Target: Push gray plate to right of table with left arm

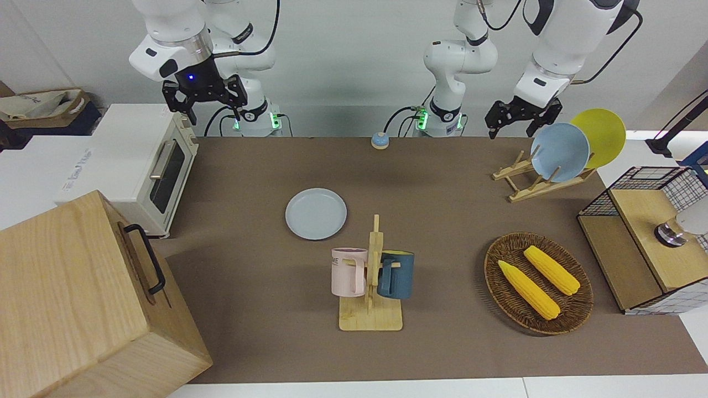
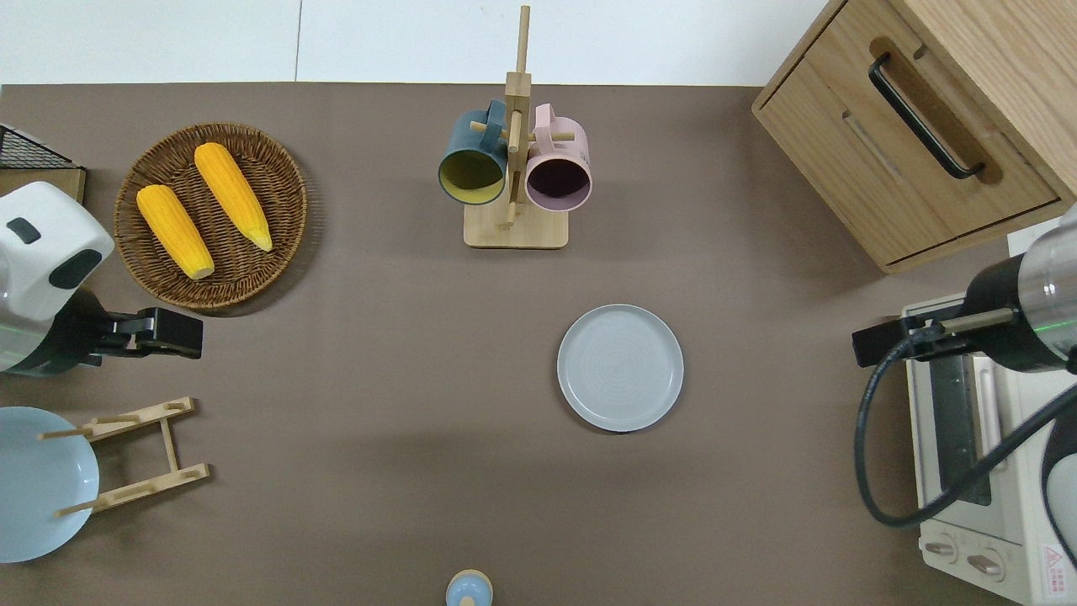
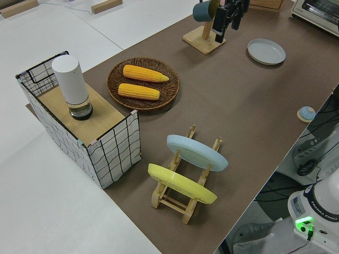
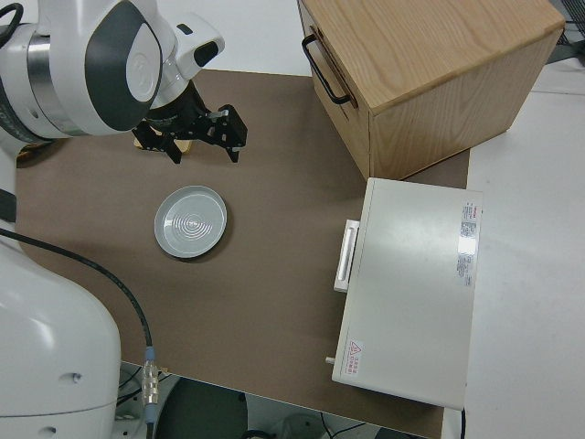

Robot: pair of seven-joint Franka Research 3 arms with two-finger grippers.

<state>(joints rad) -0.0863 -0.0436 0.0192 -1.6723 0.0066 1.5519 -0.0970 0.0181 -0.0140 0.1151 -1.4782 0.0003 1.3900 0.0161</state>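
The gray plate (image 1: 316,213) lies flat on the brown table (image 2: 379,379), nearer to the robots than the mug stand and a little toward the right arm's end. It also shows in the overhead view (image 2: 620,367), the left side view (image 3: 266,51) and the right side view (image 4: 190,221). My left gripper (image 1: 517,119) is open and empty, up in the air. In the overhead view it (image 2: 168,332) is over the table between the wicker basket and the plate rack, well apart from the plate. My right gripper (image 1: 204,99) is open and parked.
A mug stand (image 2: 513,168) holds a pink and a blue mug. A wicker basket (image 2: 278,177) holds two corn cobs. A wooden rack (image 2: 126,454) carries a light-blue plate (image 2: 38,484) and a yellow plate (image 1: 600,135). Toaster oven (image 1: 149,166), wooden cabinet (image 1: 83,298), wire crate (image 1: 647,237), small bell (image 1: 379,140).
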